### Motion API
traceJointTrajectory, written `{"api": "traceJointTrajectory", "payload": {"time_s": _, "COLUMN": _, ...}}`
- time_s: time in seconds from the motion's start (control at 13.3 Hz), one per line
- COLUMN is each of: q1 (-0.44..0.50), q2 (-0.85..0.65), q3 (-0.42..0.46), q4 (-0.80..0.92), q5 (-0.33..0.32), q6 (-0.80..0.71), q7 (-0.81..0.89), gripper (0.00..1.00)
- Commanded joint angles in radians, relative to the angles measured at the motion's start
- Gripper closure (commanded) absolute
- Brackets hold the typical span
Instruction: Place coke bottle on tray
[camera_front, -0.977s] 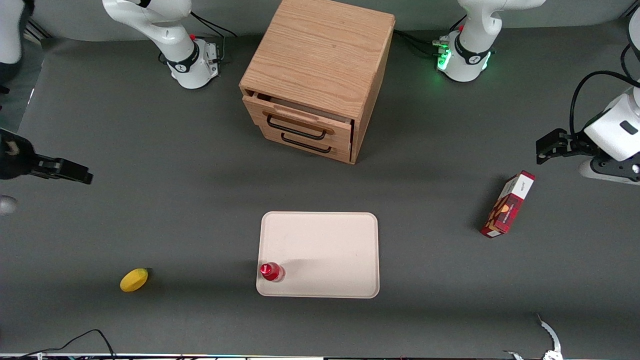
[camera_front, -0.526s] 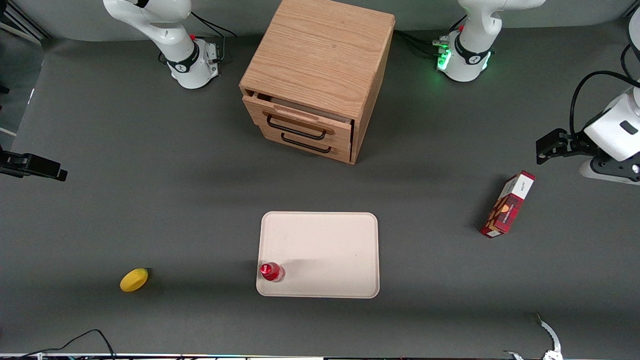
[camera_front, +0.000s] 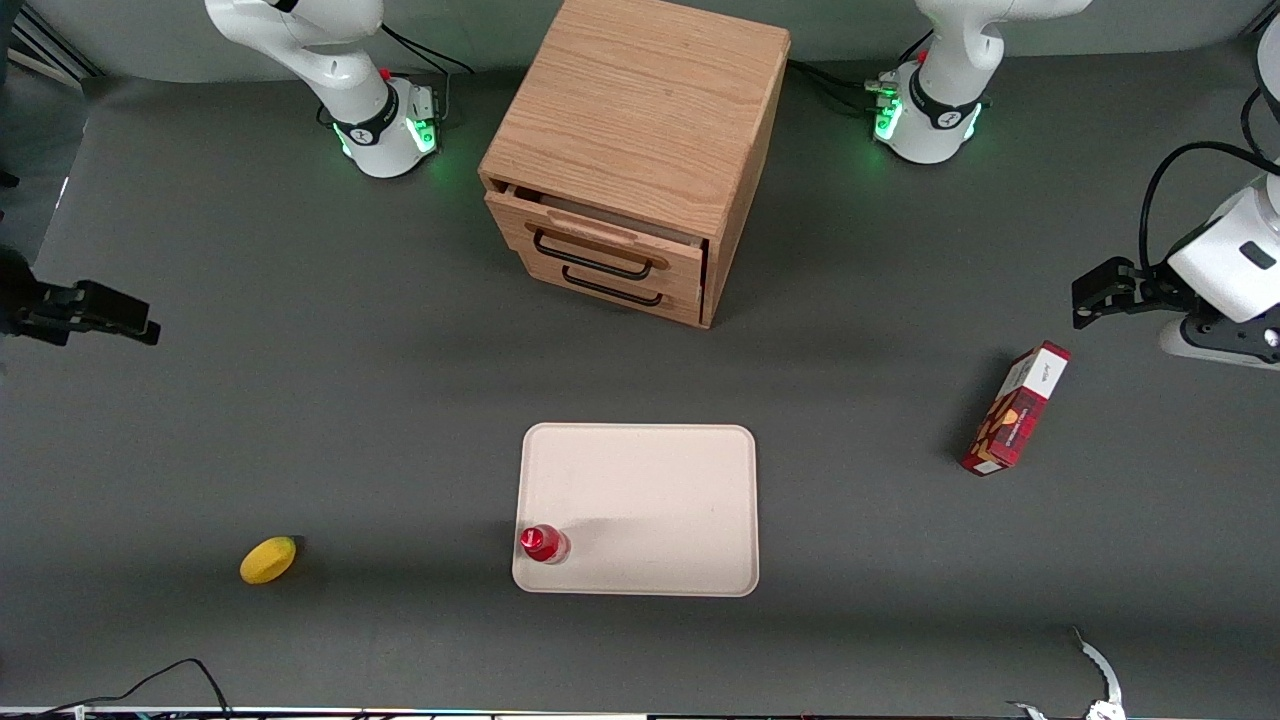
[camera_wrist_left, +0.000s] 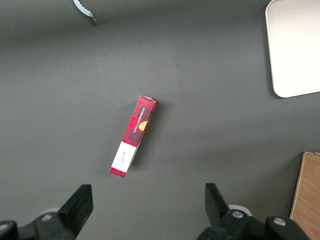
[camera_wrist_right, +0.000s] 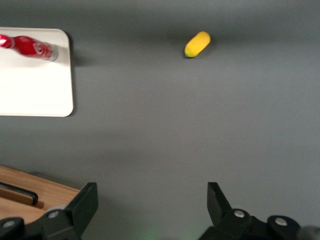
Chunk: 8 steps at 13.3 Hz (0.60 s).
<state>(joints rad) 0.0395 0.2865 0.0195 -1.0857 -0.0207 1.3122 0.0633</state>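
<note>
Standing upright on the tray, the coke bottle occupies the tray's corner that is nearest the front camera and toward the working arm's end of the table, close to the low rim. Its red cap faces up in the front view; the right wrist view shows the coke bottle with its white logo and silvery base on the tray. Nothing is touching the bottle.

A yellow lemon-like fruit lies on the dark table, well apart from the tray toward the working arm's end, about as near the front camera as the bottle. The wooden drawer cabinet stands farther from the front camera than the tray, its top drawer pulled slightly out. A red snack box lies toward the parked arm's end of the table.

The gripper hangs at the working arm's end of the table, well away from the tray and the bottle. In the right wrist view the gripper has its fingers spread wide apart, with only bare table between them and nothing in its grasp
</note>
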Motion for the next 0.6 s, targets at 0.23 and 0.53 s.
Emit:
{"api": "traceJointTrajectory", "payload": {"time_s": 0.23, "q1": 0.121, "q2": -0.049, "q3": -0.071, "q4": -0.059, "q5": 0.054, "q6": 0.027, "q7": 0.099, "gripper": 0.0}}
{"api": "traceJointTrajectory", "payload": {"time_s": 0.53, "q1": 0.12, "q2": -0.06, "q3": -0.092, "q4": -0.068, "q5": 0.099, "q6": 0.033, "q7": 0.122, "gripper": 0.0}}
